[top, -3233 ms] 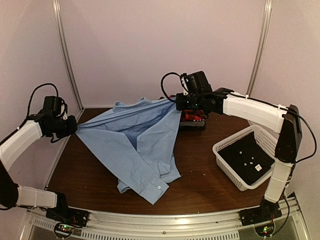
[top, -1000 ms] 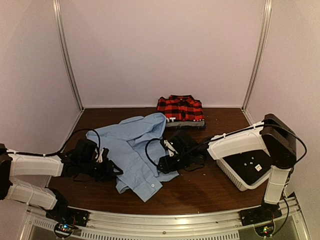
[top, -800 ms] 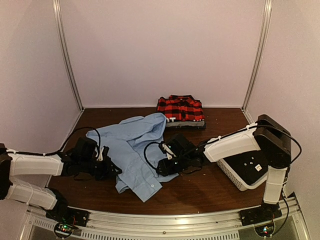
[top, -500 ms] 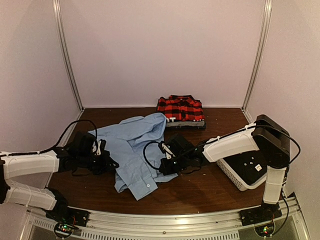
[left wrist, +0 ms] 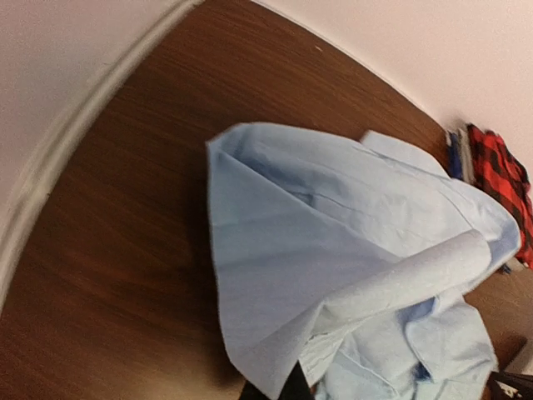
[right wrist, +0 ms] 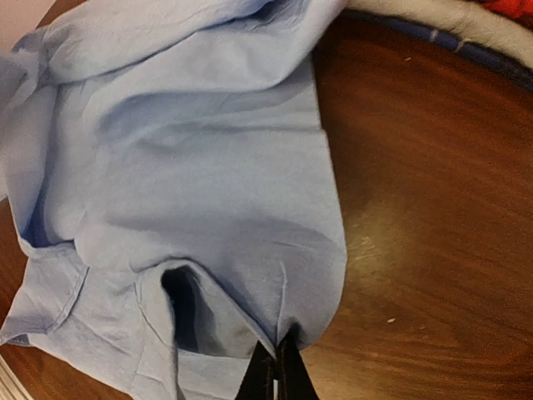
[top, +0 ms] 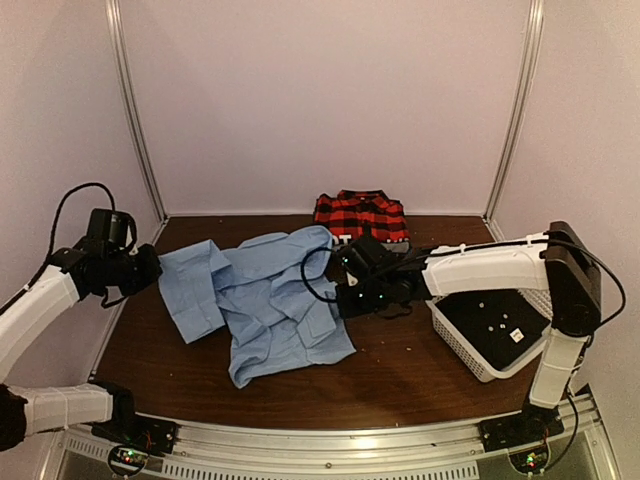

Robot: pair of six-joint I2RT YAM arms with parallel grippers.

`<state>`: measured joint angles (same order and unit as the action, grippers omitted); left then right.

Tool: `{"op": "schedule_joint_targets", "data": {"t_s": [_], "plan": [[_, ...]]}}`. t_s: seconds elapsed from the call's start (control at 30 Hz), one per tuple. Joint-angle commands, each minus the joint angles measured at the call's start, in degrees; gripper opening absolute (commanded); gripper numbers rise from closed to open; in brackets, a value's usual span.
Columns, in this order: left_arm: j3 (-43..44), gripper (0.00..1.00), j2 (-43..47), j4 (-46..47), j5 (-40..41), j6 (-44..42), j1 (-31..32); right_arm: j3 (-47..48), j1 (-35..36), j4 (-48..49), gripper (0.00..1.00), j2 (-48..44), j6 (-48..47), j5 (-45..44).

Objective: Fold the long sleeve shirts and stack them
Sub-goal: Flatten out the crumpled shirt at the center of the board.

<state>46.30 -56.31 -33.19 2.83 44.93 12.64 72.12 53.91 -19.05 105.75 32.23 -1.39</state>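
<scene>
1. The light blue shirt [top: 265, 300] lies rumpled and half spread on the middle-left of the counter [top: 400, 385]. One panel is drawn out to the left and lifted off the wood.
2. It looks like thin, limp, light cloth. It will likely sag wherever it is unsupported, hold no crease unaided, and slide easily over the smooth wood.
3. The best holds are probably the hems, seams and corners, where the fabric is doubled. Two matching points on opposite edges should let the body hang flat between them, whereas a pinch in the middle would only bunch it.
4. The left fingers [left wrist: 293, 385] are pinched tight on the shirt's raised left edge. The right fingers [right wrist: 265, 379] are closed to a point on the shirt's right side, close above the counter.
5. The red-and-black plaid shirt [top: 362, 215] sits folded at the back of the counter, just behind the blue one, a likely base for the stack.
6. A white mesh basket [top: 470, 360] stands to the right, partly under the right arm.
</scene>
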Motion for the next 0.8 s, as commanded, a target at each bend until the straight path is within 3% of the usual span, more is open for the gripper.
{"op": "schedule_joint_targets", "data": {"t_s": [0.0,0.3,0.47,0.6,0.67,0.73,0.77], "plan": [[4.6,0.00,-1.4,-5.0,0.8,-11.6,-12.3,2.8,-6.9,-9.1,0.00,-6.3,-5.2,-12.2],[14.0,0.00,-10.4,-3.6,-6.8,-15.2,-29.6,9.7,-26.0,-11.3,0.00,-8.5,-12.6,-15.5],[17.2,0.00,-12.9,-1.8,-6.3,-14.1,-31.4,17.8,-32.3,-12.6,0.00,-3.9,-14.7,-13.8],[19.2,0.00,-14.2,-1.5,-3.8,-14.3,-31.6,21.9,-32.7,-13.1,0.00,0.1,-15.1,-11.2],[19.2,0.00,-14.9,-1.4,-4.4,-14.6,-31.6,22.7,-32.4,-13.0,0.07,1.2,-15.0,-8.4],[18.4,0.14,-15.2,-1.3,-5.9,-15.3,-31.5,22.3,-31.4,-12.3,0.19,1.3,-15.1,-7.3],[17.9,0.27,-15.2,-1.3,-6.4,-15.5,-31.6,21.9,-30.7,-12.1,0.24,1.0,-15.1,-7.4]]}}
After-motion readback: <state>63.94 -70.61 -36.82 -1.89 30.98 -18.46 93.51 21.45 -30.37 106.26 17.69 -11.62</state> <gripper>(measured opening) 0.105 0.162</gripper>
